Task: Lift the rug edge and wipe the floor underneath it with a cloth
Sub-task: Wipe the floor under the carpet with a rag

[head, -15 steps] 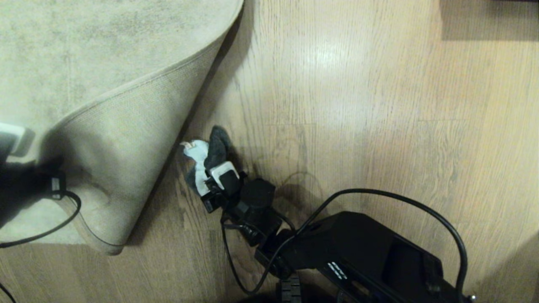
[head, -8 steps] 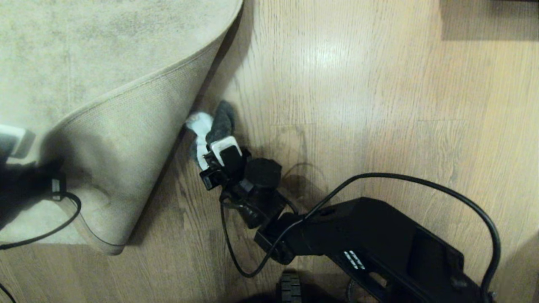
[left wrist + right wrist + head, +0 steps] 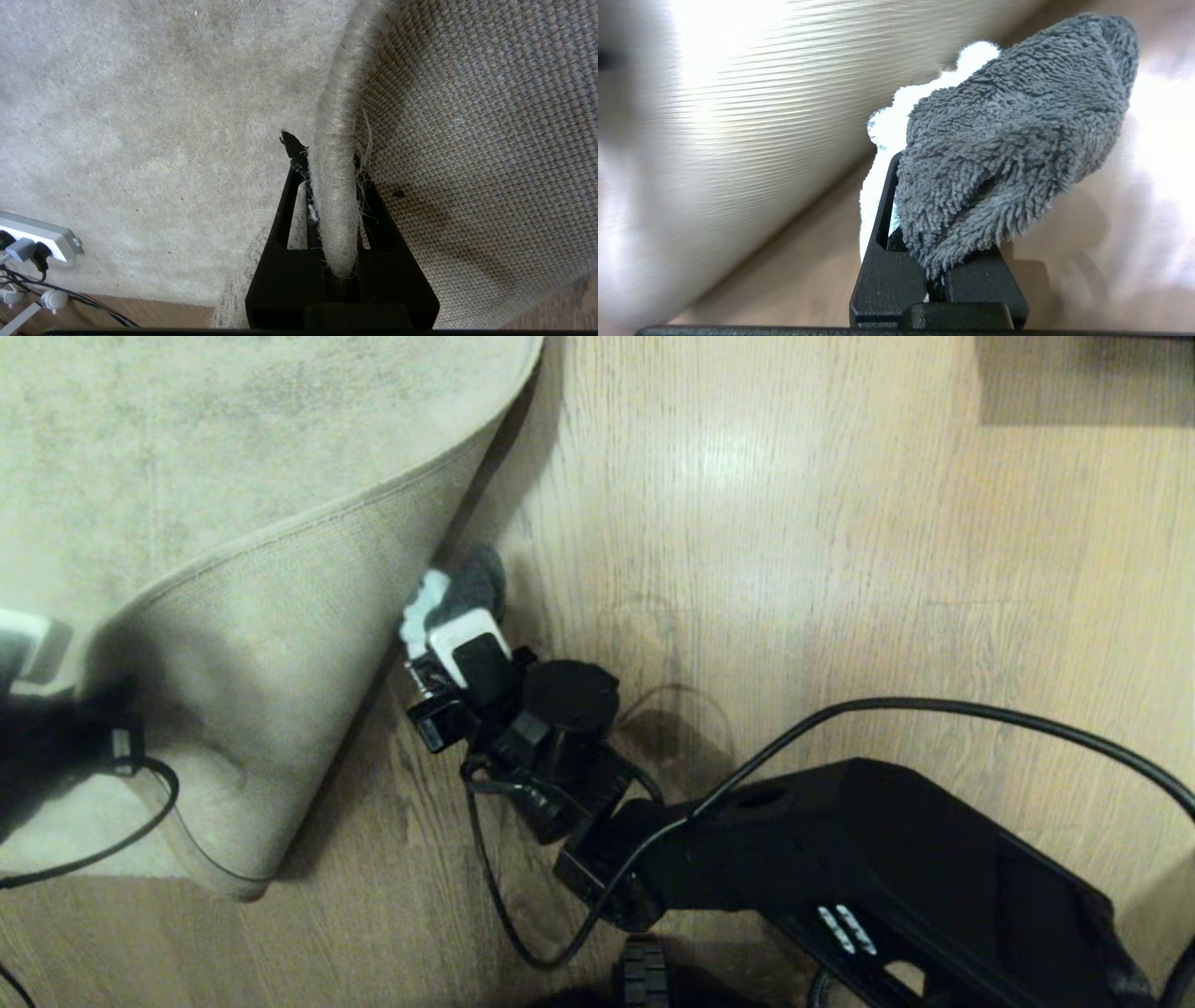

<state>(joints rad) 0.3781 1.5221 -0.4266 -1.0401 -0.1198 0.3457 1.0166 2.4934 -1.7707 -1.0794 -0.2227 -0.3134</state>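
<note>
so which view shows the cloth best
The right wrist view: the cloth fills it, grey pile over a white part, clamped in the right gripper. The head view shows it small against the folded rug edge. The left wrist view shows none of it.

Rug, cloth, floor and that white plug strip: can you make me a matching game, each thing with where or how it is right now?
Things:
1. rug edge
2. cloth
3. floor
4. power strip

States:
A. lies on the flat rug
B. bare glossy wood
C. pinched in the left gripper, folded back so the woven backing shows
D. clamped in the right gripper, beside the raised fold

Pairs: 1-C, 2-D, 3-B, 4-A
</note>
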